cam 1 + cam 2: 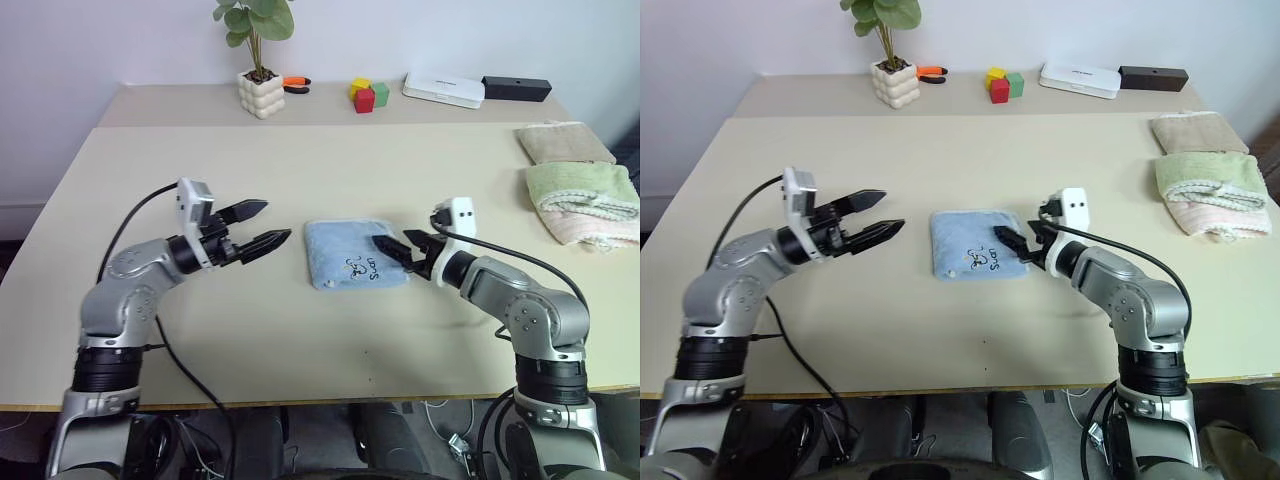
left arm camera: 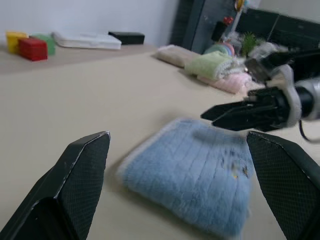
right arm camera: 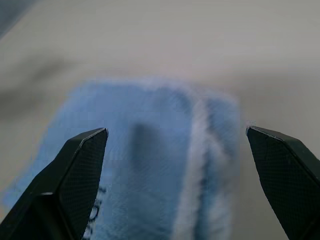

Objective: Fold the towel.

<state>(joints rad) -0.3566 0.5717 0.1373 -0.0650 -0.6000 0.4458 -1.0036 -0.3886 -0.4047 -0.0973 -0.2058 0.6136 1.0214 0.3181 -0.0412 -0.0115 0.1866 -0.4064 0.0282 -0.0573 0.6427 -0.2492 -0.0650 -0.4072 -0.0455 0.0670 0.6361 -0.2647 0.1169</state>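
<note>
The small light blue terry cloth towel [image 1: 352, 254] is seen folded mid-table. Left gripper [image 1: 256, 228] and right gripper [image 1: 396, 252] are spread wide, empty (a snagged fingertip could undo it).

The beige surface [image 1: 200, 190] carries the light blue towel [image 1: 345, 255], folded flat mid-surface. Far right of the towel lie a beige towel [image 1: 565, 142] and a green-and-pink towel [image 1: 585, 200]; beyond it stand a potted plant [image 1: 260, 92] and coloured blocks [image 1: 367, 95].

dark embroidered mark on towel [image 1: 355, 253], illegible
</note>
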